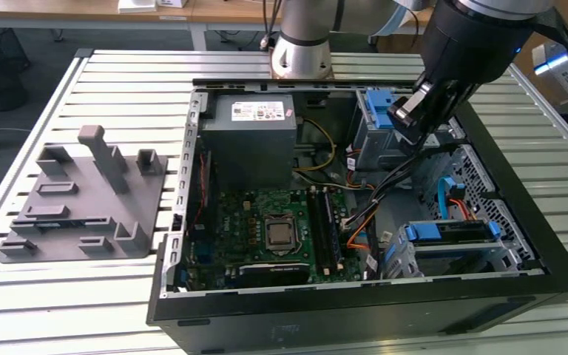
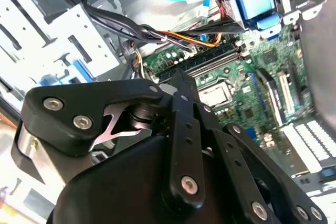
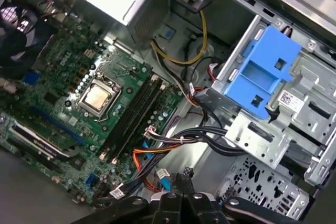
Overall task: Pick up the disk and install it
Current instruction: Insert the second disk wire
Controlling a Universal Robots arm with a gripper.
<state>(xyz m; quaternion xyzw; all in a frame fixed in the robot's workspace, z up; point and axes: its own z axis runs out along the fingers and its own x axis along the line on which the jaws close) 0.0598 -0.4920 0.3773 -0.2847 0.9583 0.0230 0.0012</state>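
My hand [image 1: 424,118] above the open computer case [image 1: 264,314], gripper closed, the disk [image 1: 449,232] with bright blue bracket already seated in the lower drive cage [image 1: 506,259] at the exterior view's right.

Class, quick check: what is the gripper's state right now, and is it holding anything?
Gripper: above the open computer case, near the upper drive cage; closed, nothing seen held.

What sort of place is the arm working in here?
Probably a lab or test workshop for computer assembly: an open computer case lies on a slatted metal table, with a grey fixture block beside it and desks behind. The gripper hangs over the case's drive bays.
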